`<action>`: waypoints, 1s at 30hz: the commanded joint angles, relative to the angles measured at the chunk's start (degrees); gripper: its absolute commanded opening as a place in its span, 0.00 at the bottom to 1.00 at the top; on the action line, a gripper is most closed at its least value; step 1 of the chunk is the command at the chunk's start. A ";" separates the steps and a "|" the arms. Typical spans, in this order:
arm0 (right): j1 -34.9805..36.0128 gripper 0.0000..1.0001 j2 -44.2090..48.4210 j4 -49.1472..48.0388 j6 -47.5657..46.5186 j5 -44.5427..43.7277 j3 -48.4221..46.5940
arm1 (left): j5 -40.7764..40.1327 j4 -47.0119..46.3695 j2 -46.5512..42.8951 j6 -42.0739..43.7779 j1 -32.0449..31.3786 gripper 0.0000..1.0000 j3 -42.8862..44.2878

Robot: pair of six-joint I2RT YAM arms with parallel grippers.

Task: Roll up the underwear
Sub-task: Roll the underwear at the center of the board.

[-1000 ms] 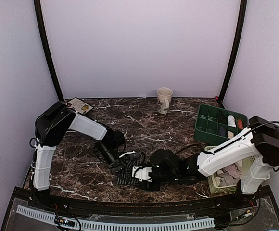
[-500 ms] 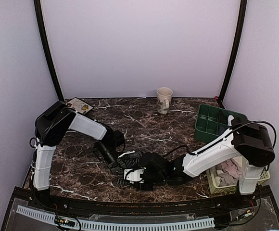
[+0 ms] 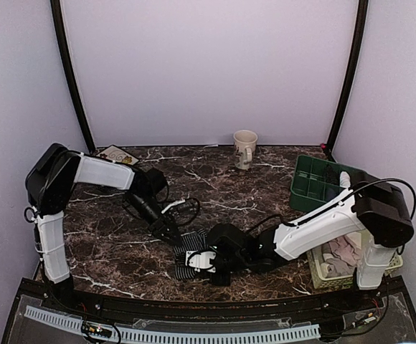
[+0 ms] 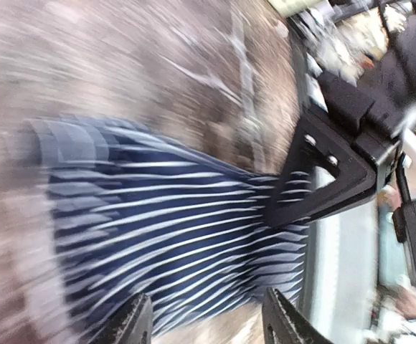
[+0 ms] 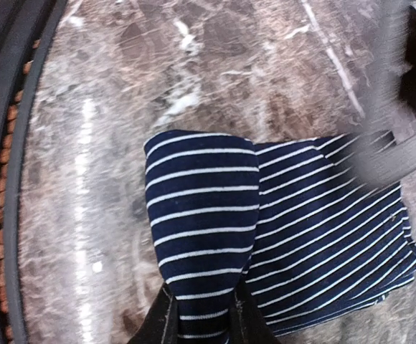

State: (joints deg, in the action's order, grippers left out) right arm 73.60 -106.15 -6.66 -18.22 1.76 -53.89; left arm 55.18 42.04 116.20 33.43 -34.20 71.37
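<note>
The navy underwear (image 3: 182, 266) with thin white stripes lies on the marble table near the front edge. In the right wrist view one edge of the underwear (image 5: 301, 229) is folded over. My right gripper (image 5: 202, 294) is shut on that folded strip, and it sits at the cloth's right side (image 3: 202, 261). My left gripper (image 3: 173, 232) hangs open just behind the garment. Its fingers (image 4: 135, 321) stand wide apart over the striped underwear (image 4: 158, 222), with nothing between them. The left wrist view is motion-blurred.
A beige mug (image 3: 244, 147) stands at the back centre. A green divided tray (image 3: 310, 188) sits at the right. In front of it a pale basket (image 3: 324, 276) holds pinkish and cream cloth. A printed card (image 3: 118, 156) lies back left.
My left gripper has opened, let go of the striped cloth and drawn back to the left. My right gripper has shut on the folded edge.
</note>
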 commanded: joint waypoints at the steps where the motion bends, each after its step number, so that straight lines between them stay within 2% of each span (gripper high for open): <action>1: -0.16 0.00 1.54 10.12 7.48 10.04 0.09 | -7.31 -7.47 -11.09 -1.18 5.81 0.56 -2.81; 5: -2.41 0.00 1.30 13.41 13.24 17.02 -1.80 | -15.16 -17.64 -21.90 -3.03 7.61 0.56 -9.84; 10: -5.97 0.00 -3.84 22.43 18.52 26.18 -10.92 | -22.44 -34.57 -39.87 -5.88 7.70 0.58 -25.88; 16: -10.00 0.00 -11.84 31.36 24.46 36.66 -21.68 | -25.71 -35.42 -52.93 -4.93 5.90 0.59 -34.73; 19: -11.53 0.00 -16.05 35.89 25.83 41.25 -25.98 | -28.70 -35.90 -58.85 -3.36 0.85 0.59 -38.22; 22: -13.51 0.00 -19.44 35.74 28.64 46.70 -27.02 | -32.66 -35.35 -61.59 -2.67 -6.14 0.60 -39.48; 30: -16.56 0.00 -22.89 30.91 33.77 52.80 -25.41 | -37.92 -37.19 -59.26 -5.48 -20.25 0.60 -41.87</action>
State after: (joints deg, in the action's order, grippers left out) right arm 57.95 -125.99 23.14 11.66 52.99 -80.97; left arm 20.53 6.72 55.09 29.30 -50.22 31.42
